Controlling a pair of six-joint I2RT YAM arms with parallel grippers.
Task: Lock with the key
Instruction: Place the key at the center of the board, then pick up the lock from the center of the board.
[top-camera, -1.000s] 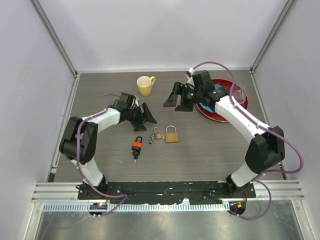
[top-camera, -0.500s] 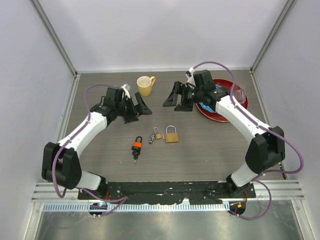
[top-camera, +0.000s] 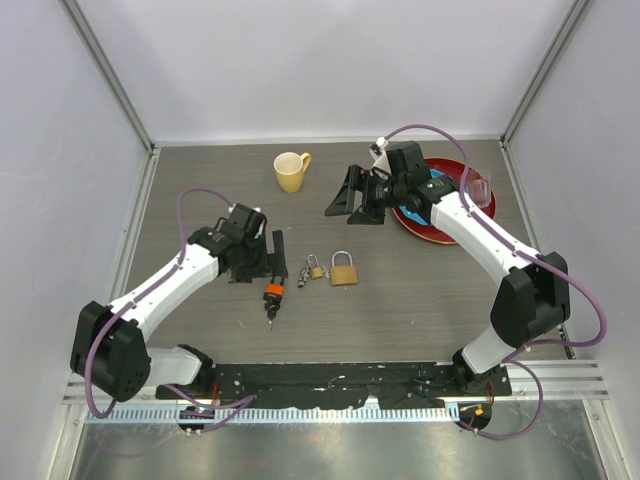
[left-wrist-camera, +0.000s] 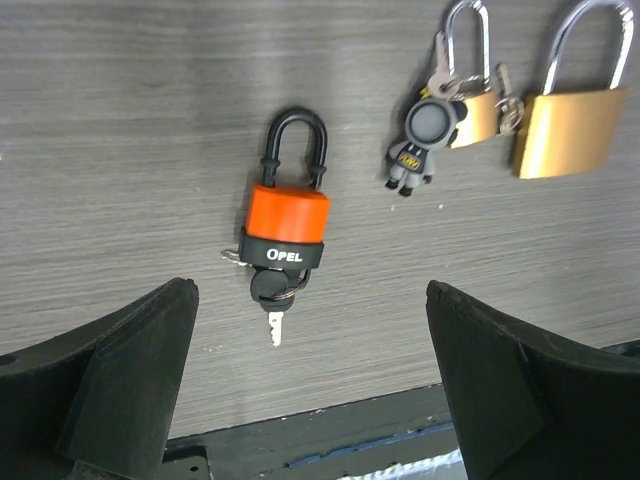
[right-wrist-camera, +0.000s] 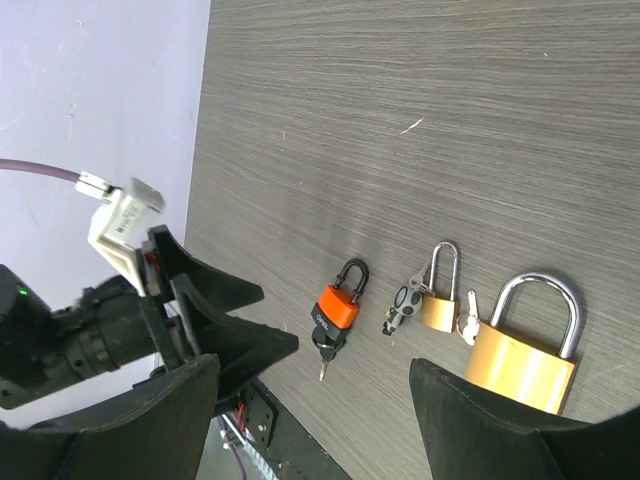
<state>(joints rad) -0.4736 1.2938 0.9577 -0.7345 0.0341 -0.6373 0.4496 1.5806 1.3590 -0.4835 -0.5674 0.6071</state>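
Note:
An orange padlock (left-wrist-camera: 285, 215) with a black shackle lies flat on the grey table, a key (left-wrist-camera: 272, 288) in its keyhole and a spare key dangling from the ring. My left gripper (left-wrist-camera: 308, 292) hovers over it, open wide, one finger on each side of the key end. From above, the left gripper (top-camera: 262, 260) sits just up-left of the orange padlock (top-camera: 274, 292). My right gripper (top-camera: 350, 207) hangs open and empty over the table's middle, looking down on the orange padlock (right-wrist-camera: 338, 305).
A small brass padlock (top-camera: 314, 268) with a figurine keychain (left-wrist-camera: 425, 140) and a large brass padlock (top-camera: 344, 271) lie right of the orange one. A yellow mug (top-camera: 290, 171) stands at the back. A red plate (top-camera: 437, 232) holding a clear glass (top-camera: 478, 190) sits at the right.
My left arm swung away from the mug and over to the orange padlock, its jaws opening wider on the way. The right arm stayed put.

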